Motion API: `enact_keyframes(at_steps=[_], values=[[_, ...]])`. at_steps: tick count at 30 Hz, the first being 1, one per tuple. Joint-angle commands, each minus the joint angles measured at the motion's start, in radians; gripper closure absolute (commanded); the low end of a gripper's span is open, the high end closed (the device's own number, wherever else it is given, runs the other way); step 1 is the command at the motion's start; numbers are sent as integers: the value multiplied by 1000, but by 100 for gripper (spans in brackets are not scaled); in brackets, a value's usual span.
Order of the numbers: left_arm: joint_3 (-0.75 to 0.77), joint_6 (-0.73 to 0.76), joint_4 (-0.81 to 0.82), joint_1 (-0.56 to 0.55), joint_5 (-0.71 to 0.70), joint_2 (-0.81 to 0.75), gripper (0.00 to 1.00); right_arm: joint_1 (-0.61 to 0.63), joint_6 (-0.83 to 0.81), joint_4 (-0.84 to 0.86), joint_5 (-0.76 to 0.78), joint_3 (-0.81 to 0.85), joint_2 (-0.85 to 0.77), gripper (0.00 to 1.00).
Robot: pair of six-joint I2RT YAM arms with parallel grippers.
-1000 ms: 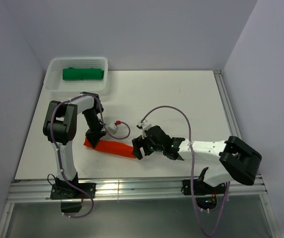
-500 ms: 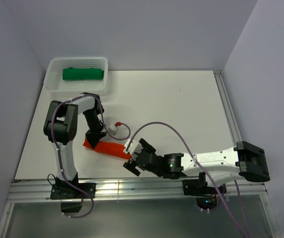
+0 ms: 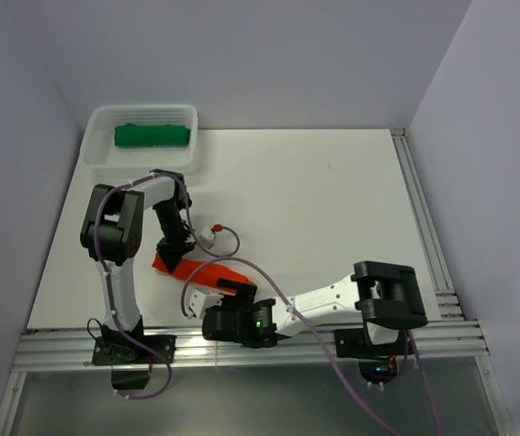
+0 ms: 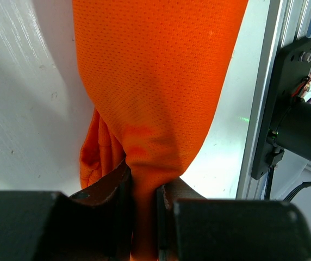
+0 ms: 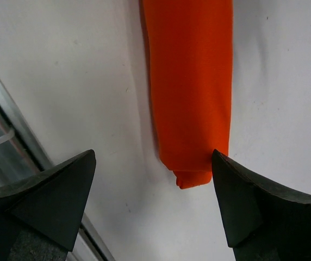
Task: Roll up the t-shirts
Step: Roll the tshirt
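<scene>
The orange-red t-shirt [image 3: 207,271] lies as a long narrow roll near the table's front left. My left gripper [image 3: 171,254] is shut on its left end, and the cloth is pinched between the jaws in the left wrist view [image 4: 142,201]. My right gripper [image 3: 215,298] is open and empty at the near side of the roll. In the right wrist view [image 5: 153,179] the roll's loose end [image 5: 191,174] lies just ahead, between the fingers and touching neither. The dark green t-shirt [image 3: 153,135] lies rolled in the white basket [image 3: 99,150].
The basket stands at the table's back left corner. A metal rail [image 3: 242,343] runs along the near edge, close to the right gripper. The right arm [image 3: 333,298] stretches low across the front of the table. A purple cable loops from it over the roll.
My right arm has swung left and toward the near edge, from the roll's right end to its near side. The left gripper and the roll have stayed put.
</scene>
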Motion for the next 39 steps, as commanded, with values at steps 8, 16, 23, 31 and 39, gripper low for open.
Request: enact_keyframes(at_steps=[8, 16, 23, 31, 39], values=[[-22, 58, 175, -3, -89, 67, 100, 6, -74, -23, 149, 88, 173, 9], [-37, 58, 179, -3, -97, 66, 100, -17, -123, 31, 211, 113, 281, 9], [-33, 60, 173, -3, -100, 66, 100, -32, -141, 70, 272, 115, 320, 9], [-25, 60, 167, -2, -98, 64, 100, -46, -130, 60, 252, 136, 376, 10], [-36, 67, 166, -3, -98, 61, 100, -66, -115, 42, 180, 177, 454, 29]])
